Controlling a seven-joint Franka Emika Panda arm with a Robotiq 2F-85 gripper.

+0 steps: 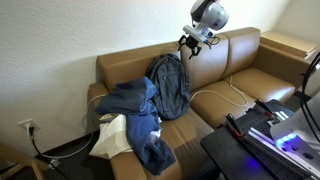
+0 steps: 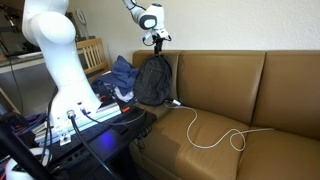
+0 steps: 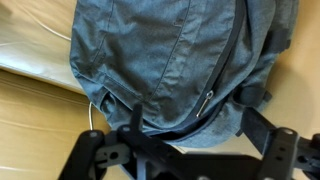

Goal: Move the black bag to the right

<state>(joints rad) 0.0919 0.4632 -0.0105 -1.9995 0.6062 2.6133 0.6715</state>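
- Pincer [image 3: 188, 132] hovers spread, just above the dark backpack [image 3: 170, 50].
- Best to descend straight and pinch the top fabric deeply.
- Lift clear of the white cable [image 2: 215, 135] when moving right.

Open seat [image 2: 232, 113] beside bag [image 2: 153, 80], white cable [image 2: 203, 143] across; clothes heap [image 2: 120, 76] opposite.

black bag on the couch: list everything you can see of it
The backpack is dark grey-black woven fabric with stitched seams, a zipper with a metal pull, and black straps at its top end. It stands upright on the brown couch seat, leaning on the backrest. Blue clothing lies against one side, and a white cable runs out from near its base. The open hand hovers just above it, apparently not touching.
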